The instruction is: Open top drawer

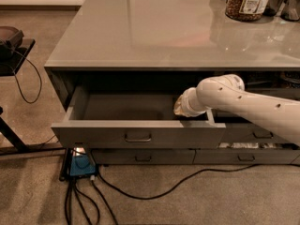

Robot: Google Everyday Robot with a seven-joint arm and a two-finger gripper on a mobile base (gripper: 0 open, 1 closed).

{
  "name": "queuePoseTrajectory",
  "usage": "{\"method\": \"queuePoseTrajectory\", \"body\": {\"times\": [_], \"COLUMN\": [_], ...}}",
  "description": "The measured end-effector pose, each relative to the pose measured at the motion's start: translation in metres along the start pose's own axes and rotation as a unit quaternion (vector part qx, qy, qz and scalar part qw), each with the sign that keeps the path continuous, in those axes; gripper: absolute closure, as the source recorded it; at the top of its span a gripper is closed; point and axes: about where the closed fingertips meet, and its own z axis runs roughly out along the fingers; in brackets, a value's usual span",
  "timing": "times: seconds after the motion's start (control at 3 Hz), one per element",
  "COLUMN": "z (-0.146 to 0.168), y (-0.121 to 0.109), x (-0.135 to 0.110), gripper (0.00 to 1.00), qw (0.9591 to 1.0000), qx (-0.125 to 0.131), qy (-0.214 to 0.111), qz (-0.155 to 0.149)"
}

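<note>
Camera view: jaws hidden inside top drawer (103,136)

I see the pincer (179,108) low inside the top drawer (140,136), near its right front corner, mostly masked by the wrist. My arm (248,104) runs off the right edge and covers part of the neighbouring drawer (243,134). The top drawer's back is lost in shadow. The jar (247,1) on the bench (154,27) is clipped at the top.
</note>
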Motion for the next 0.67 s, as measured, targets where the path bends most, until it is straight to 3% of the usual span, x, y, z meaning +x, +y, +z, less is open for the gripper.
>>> {"method": "queuePoseTrajectory", "body": {"times": [0.67], "z": [0.0001], "y": [0.0], "x": [0.0], "gripper": [0.57], "qw": [1.0], "qx": [0.0], "qy": [0.0], "qz": [0.0]}}
